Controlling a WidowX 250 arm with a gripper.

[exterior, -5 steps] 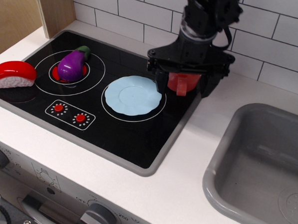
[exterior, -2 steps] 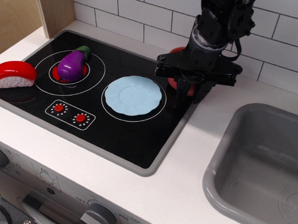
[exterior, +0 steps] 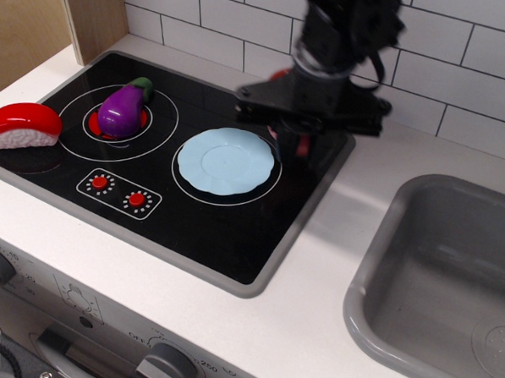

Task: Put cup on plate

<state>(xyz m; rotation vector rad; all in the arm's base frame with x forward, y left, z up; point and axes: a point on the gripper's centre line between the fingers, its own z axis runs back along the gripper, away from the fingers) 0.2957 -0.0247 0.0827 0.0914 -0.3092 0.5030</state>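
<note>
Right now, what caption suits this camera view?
Tool holding the red cup beside the blue plate on a toy stove.

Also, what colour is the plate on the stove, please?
The plate is plain light blue with a scalloped rim; the only view, observation.image, shows it clearly.

White counter (exterior: 333,269) with black stovetop (exterior: 226,217), grey sink (exterior: 438,275), red-and-white sushi toy (exterior: 23,126).
</note>
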